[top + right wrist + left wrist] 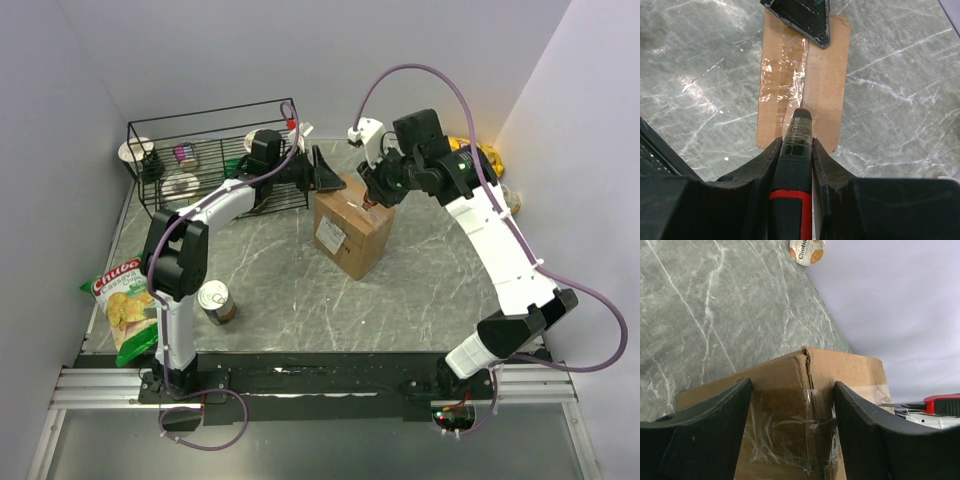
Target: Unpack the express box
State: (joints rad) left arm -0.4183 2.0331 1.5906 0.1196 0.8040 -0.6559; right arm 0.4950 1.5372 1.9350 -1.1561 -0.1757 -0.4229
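Slitting step: the right gripper [796, 145] clamps a cutter [799, 125], tip on the tape [785, 75] of the box [352, 232] mid-worktop [270, 290], left gripper [792, 385] wide astride its end; next, probably brace and draw the cutter along.

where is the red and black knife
Right wrist view: the red and black knife is clamped in the right pincer, its tip at the taped seam of the brown cardboard box.

- A black wire basket [215, 160] stands at the far left of the grey marbled worktop [420, 300], with small items inside.
- A green chips bag [122, 300] lies at the left edge.
- A tin can [216, 302] stands upright near the bag.
- A yellow packet [480, 155] lies far right.
- A Chobani cup [807, 250] sits by the wall.
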